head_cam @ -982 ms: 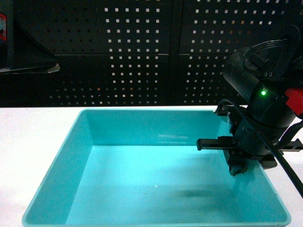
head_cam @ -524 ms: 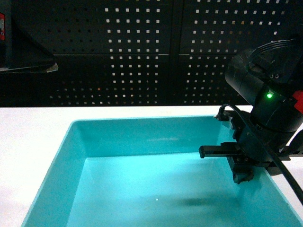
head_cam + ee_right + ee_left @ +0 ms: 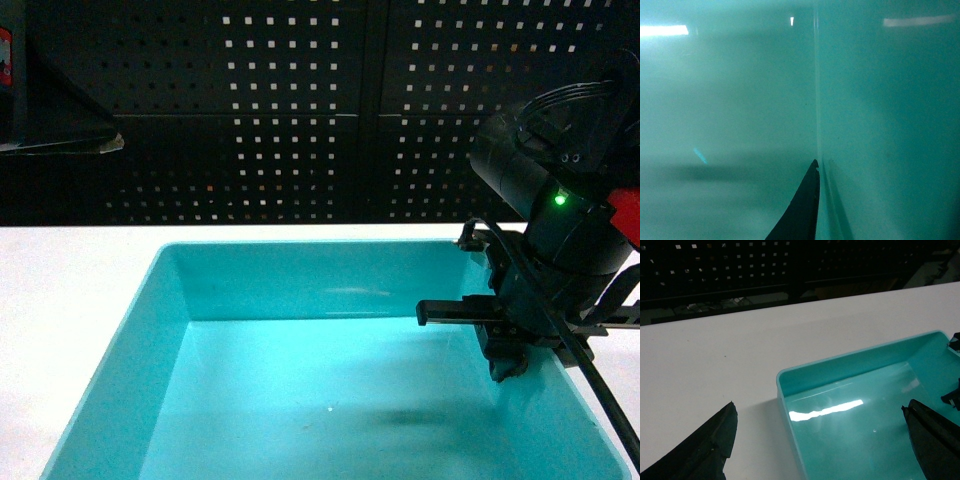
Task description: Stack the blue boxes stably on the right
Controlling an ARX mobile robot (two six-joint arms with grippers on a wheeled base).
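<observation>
Turquoise tub (image 3: 300,290) sits on a white table (image 3: 70,270) — the right gripper (image 3: 510,365) clamps its right wall. Left gripper (image 3: 820,440) hovers spread wide — holding nothing.

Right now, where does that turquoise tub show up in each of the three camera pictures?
Head: the turquoise tub fills the lower picture, right end effector at its right wall.
Left wrist: lower right, far left corner towards centre.
Right wrist: its floor and wall fill the picture.
Shared landmark: the tub's right wall.
</observation>
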